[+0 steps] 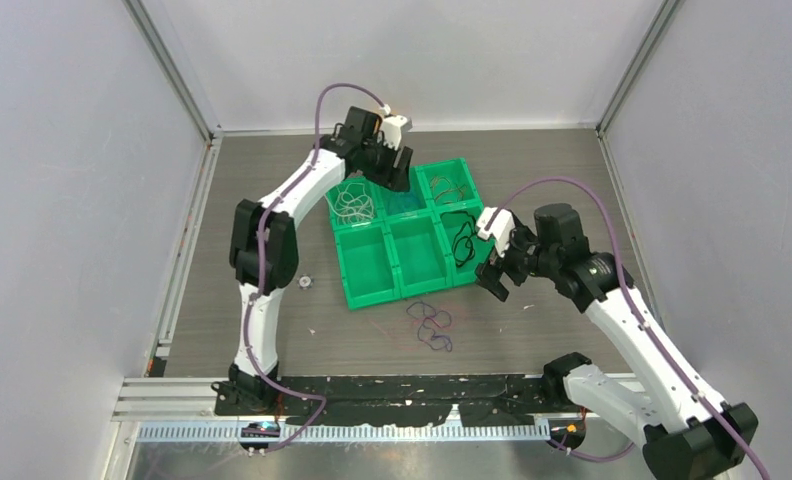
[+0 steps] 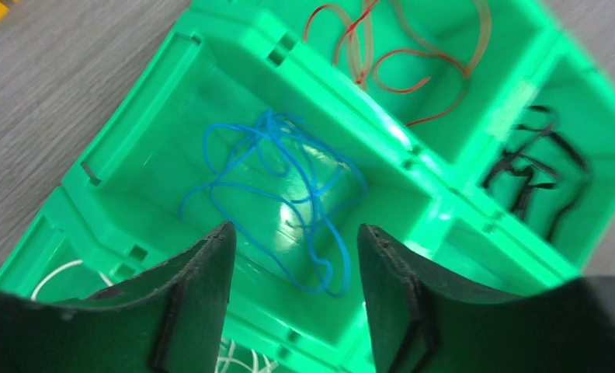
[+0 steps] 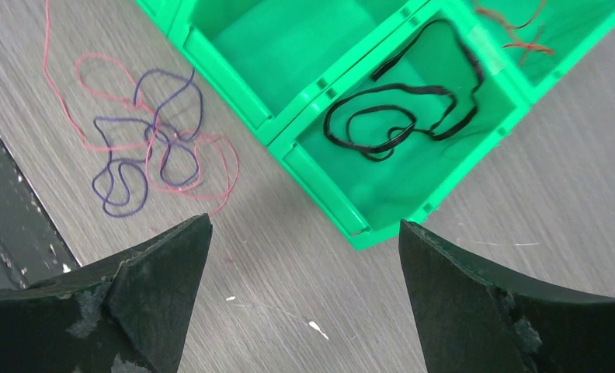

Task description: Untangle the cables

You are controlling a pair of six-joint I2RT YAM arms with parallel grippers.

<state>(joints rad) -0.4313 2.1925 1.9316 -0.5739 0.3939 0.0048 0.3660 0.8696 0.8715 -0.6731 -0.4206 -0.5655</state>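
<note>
A green compartment tray (image 1: 397, 282) holds sorted cables: blue wire (image 2: 277, 183) in one bin, red and orange wires (image 2: 397, 58) in another, black wire (image 3: 401, 116) in a third, white wire (image 1: 350, 203) at the far left. A tangle of purple wire (image 3: 122, 167) and red wire (image 3: 211, 167) lies on the table (image 1: 272, 340) in front of the tray, also in the top view (image 1: 430, 325). My left gripper (image 2: 295, 233) is open and empty above the blue bin. My right gripper (image 3: 304, 233) is open and empty above the table by the tray's near right corner.
Two near tray bins (image 1: 367, 265) show only green floor. A small round silver disc (image 1: 305, 283) lies left of the tray. A black strip (image 1: 392, 390) runs along the near table edge. Grey walls enclose the table on three sides.
</note>
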